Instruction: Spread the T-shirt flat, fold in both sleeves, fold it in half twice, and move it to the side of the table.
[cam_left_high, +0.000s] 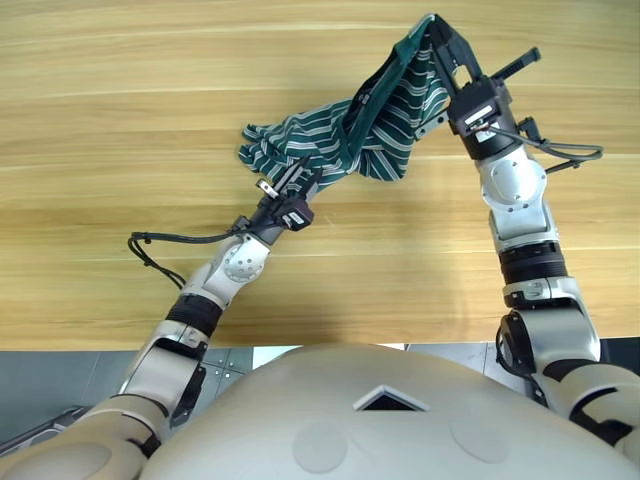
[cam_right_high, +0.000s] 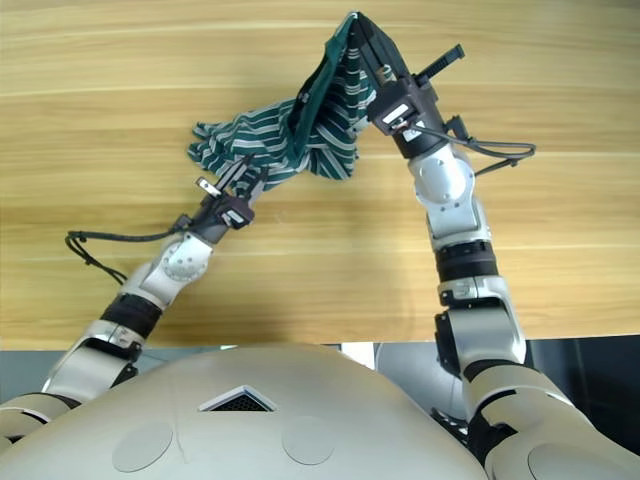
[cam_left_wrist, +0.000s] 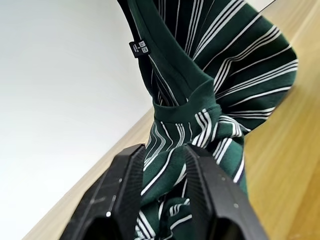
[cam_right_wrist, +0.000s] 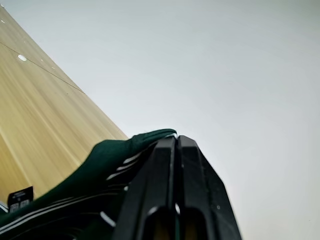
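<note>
1. The T-shirt, dark green with thin white stripes, is bunched and not spread flat; it is stretched between the two claws over the middle of the tabletop, well in from its near edge
2. The right gripper is raised above the tabletop, on the side toward its far edge, and carries the highest part of the shirt; the cloth hangs down from it in folds
3. In the right wrist view its fingers are pressed tight together, with a plain dark green edge of the shirt pinched between them
4. The left gripper sits lower and nearer the near edge, at the shirt's lower, crumpled end, which lies on or just above the wood
5. Its fingers stand narrowly apart, with a bunch of striped cloth between them
6. The ribbed neckline and a small black label show in the left wrist view, just beyond those fingers
</note>
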